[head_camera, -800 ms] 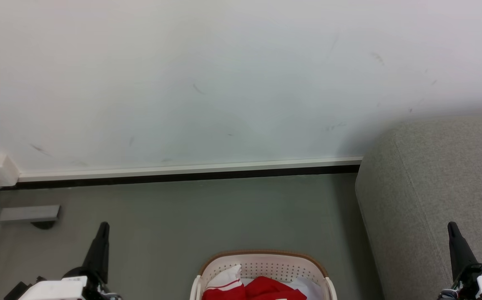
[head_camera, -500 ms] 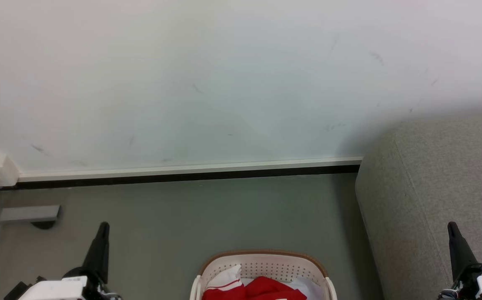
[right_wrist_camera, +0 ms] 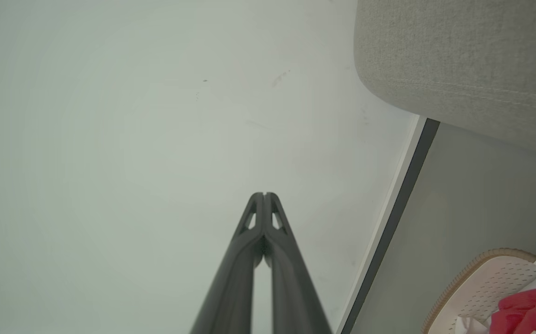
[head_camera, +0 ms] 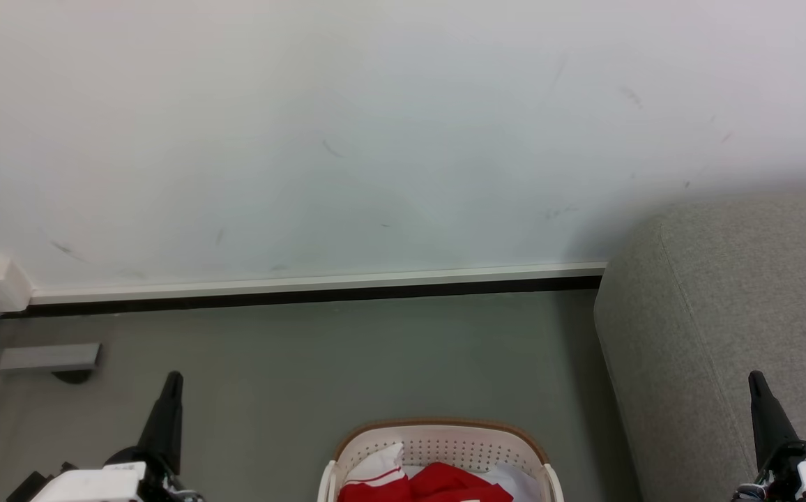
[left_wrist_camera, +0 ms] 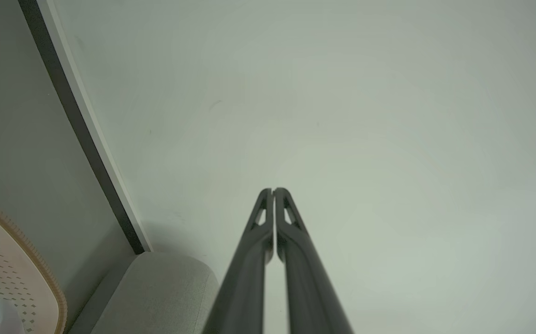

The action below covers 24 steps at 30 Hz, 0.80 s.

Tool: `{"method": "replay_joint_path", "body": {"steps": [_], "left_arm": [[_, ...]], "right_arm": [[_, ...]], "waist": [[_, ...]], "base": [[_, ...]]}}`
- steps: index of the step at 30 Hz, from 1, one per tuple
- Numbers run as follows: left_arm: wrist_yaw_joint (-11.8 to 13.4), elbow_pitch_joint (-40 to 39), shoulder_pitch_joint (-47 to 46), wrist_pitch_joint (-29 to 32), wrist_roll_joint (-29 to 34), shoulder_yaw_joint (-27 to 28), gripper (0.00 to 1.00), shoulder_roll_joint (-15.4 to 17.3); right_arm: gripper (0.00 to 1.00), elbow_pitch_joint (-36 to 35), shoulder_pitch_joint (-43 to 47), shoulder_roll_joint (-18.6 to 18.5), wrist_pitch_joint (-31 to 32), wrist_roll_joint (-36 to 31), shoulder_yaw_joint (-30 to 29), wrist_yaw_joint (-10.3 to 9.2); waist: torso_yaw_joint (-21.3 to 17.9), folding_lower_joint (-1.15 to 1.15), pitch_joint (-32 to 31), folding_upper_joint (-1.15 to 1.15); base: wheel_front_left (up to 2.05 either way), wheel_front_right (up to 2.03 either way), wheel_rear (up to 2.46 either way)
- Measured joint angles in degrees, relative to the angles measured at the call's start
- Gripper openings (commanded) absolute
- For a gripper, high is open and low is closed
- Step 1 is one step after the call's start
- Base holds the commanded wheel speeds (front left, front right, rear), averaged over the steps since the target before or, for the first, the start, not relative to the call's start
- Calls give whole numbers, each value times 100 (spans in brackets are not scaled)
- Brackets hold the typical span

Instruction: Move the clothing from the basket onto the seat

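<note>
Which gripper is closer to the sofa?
The right gripper, beside the grey sofa; the left gripper is across the basket, over floor.

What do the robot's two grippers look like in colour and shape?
The left gripper and the right gripper look alike: two long, dark grey fingers that narrow to the tip, each with a small slot near the end. Behind each sits a white casing.
</note>
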Motion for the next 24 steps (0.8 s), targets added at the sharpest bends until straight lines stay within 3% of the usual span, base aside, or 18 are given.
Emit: {"method": "replay_joint_path", "body": {"steps": [24], "left_arm": [[0, 0, 0, 0, 0, 0, 0, 0]], "right_arm": [[0, 0, 0, 0, -1, -1, 0, 0]], "waist": [[0, 0, 0, 0]], "base": [[0, 0, 0]]}}
